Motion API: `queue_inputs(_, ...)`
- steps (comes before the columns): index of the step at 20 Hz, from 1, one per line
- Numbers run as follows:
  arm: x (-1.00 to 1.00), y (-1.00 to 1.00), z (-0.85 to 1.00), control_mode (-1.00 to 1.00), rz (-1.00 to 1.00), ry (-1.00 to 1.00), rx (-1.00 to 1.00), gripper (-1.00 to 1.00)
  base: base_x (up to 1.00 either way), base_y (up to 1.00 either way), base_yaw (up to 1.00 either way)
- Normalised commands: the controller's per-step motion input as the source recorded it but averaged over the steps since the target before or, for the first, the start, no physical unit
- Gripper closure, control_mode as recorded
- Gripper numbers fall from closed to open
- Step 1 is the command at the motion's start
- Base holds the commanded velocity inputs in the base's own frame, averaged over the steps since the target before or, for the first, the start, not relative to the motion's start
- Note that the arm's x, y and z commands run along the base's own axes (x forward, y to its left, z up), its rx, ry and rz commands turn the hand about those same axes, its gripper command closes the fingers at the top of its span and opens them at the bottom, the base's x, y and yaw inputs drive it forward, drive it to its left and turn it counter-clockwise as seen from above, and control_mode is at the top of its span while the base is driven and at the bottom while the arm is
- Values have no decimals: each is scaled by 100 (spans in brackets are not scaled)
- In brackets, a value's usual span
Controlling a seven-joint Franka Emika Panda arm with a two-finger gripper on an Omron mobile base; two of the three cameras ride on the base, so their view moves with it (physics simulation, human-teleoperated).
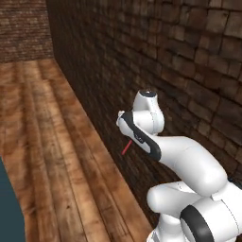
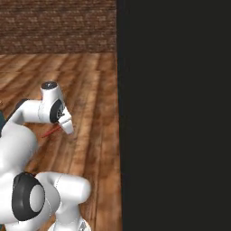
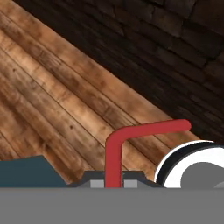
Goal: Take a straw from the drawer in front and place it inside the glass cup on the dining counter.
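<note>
I stand in a room of a home, rustic in style: a wooden plank floor (image 1: 52, 156) in warm brown boards runs under me, and a dark brick wall (image 1: 189, 61) rises close on my right, with a lighter brick wall (image 2: 54, 27) closing the far end. A teal-blue cabinet edge (image 1: 9, 208) at my left hints at kitchen furniture

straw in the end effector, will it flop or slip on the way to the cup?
Probably stiff: the straw juts straight from the shut end effector and holds its bend. Thin and round, it could twist in the grip. Likely very light.
</note>
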Motion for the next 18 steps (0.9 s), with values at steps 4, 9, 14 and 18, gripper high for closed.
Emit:
queue_inputs(4,0,0,0,100,0,0,0,100,100,-20,34)
queue_inputs(9,0,0,0,100,0,0,0,100,100,-22,35)
queue_inputs(14,0,0,0,100,0,0,0,100,100,-26,37)
queue_inputs(18,0,0,0,100,0,0,0,100,100,-29,38)
